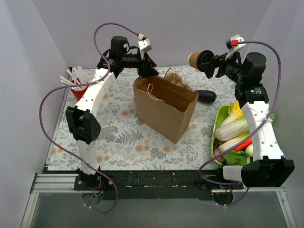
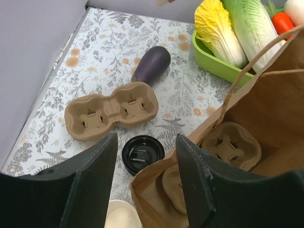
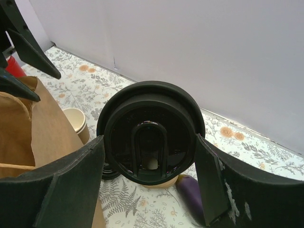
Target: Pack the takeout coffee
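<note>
The left gripper [image 2: 146, 142] is hovering, jaws apart, over a black lid [image 2: 142, 156] at lower centre. A pulp cup carrier [image 2: 111, 111] is lying centre-left, and a second carrier [image 2: 231, 145] is sitting inside the paper bag [image 2: 280, 95] at right.

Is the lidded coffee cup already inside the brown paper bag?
No, the right pincer holds the lidded cup sideways in the air, outside the paper bag.

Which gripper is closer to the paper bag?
Left. The left gripper is at the back rim of the paper bag; the right gripper holds the lidded cup in the air, off to its right.
</note>
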Action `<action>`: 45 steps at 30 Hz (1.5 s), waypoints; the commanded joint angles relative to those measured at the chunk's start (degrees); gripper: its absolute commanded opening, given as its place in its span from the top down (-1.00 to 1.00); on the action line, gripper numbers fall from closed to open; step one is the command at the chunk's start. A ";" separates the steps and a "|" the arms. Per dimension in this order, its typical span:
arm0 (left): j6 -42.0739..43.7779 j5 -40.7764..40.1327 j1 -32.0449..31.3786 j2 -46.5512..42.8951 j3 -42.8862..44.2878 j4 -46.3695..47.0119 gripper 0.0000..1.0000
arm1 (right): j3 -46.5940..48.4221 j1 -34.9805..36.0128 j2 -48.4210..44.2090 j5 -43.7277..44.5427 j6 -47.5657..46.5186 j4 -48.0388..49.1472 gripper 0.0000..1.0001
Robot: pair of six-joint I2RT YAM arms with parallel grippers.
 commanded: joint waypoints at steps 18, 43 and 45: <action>10.58 0.10 -0.17 3.88 9.51 -9.60 -0.19 | 4.72 -0.48 1.54 -2.22 2.18 0.33 0.97; 6.54 -11.23 -0.43 -12.54 -2.34 -22.61 1.00 | 12.35 -0.48 2.24 -12.40 -2.74 -8.27 0.97; 3.38 -12.28 -0.43 -16.49 -7.61 -22.35 1.00 | 16.73 -0.48 3.73 -17.39 -4.06 -12.73 0.97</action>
